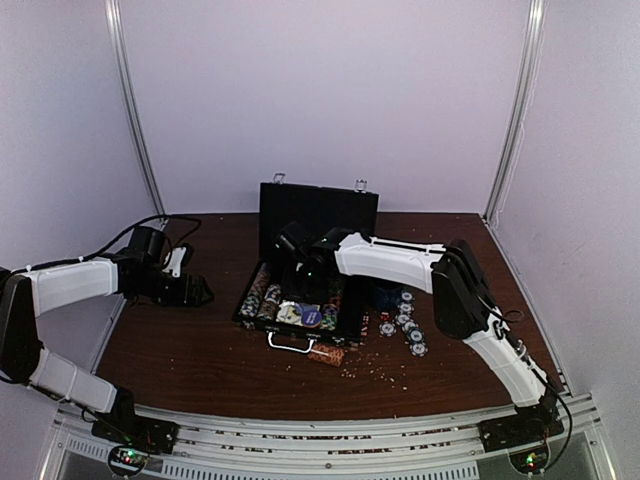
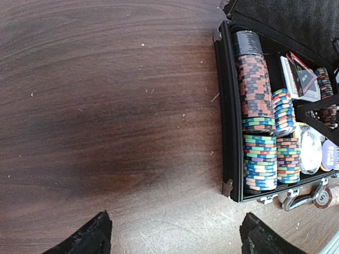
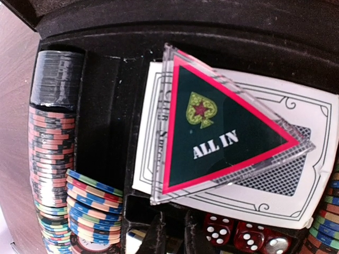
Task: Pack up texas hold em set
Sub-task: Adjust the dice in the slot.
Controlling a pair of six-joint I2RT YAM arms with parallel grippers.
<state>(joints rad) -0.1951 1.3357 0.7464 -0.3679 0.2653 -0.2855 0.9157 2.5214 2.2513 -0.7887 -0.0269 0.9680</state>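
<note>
Two things matter here: getting the small pieces to lie flat, and leaving room for the lid to close. The briefcase (image 1: 318, 210) sits open at the middle of the table (image 1: 200, 350) with its lid upright at the back, and the right arm (image 1: 390, 262) reaches down into its tray. In the wrist view the right jaws show only as dark tips at the bottom edge, close together just left of the red dice (image 3: 233, 233). I cannot tell whether they are fully closed or pinching something thin. The step, as I read it, is seating the small items in the centre compartments. The ALL IN plaque (image 3: 222, 127) lies askew on the card deck (image 3: 275, 182) with its corners overhanging. It would be worth squaring it onto the deck before anything else goes in, pressing lightly rather than dragging, since the clear plastic will likely slide. Keep clear of the chip rows (image 3: 50, 159) at the tray's left, which stand on edge and could spill from their channel. The left jaws hang wide open and empty over bare table just left of the case, well placed to steady it. Loose chips (image 1: 408, 322) lie on the table to the case's right, not yet packed.
</note>
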